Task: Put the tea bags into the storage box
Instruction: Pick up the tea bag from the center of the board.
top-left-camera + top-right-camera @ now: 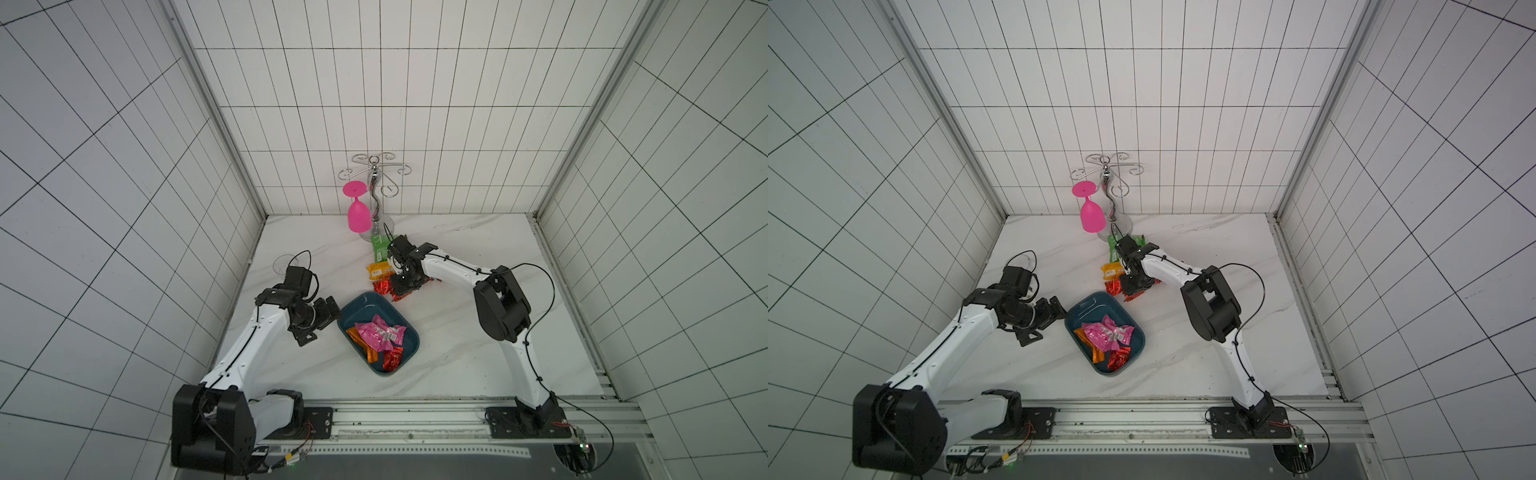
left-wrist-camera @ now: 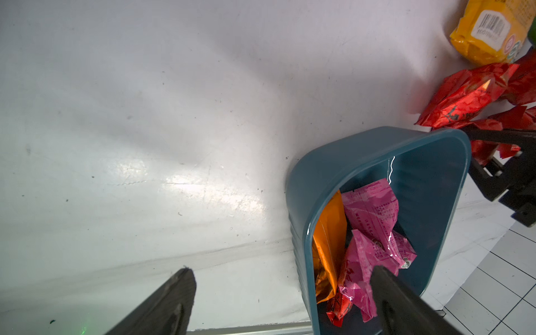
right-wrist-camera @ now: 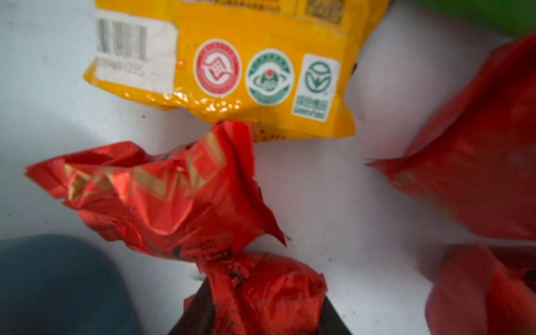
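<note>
Right fingers (image 1: 401, 291) pinch a red sachet (image 3: 261, 290). The box (image 1: 365, 303) lies just beside, between them and the open, empty left fingers (image 2: 281, 271).

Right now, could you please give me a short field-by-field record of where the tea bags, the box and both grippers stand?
storage box: teal, on the table
inside it: two pink tea bags, orange tea bag, red tea bag
still out: yellow tea bag, loose red tea bags beside it
right gripper: closed around one red sachet outside the box
left gripper: open, empty, at the box rim
other: green packet, pink glass hanging on rack
</note>
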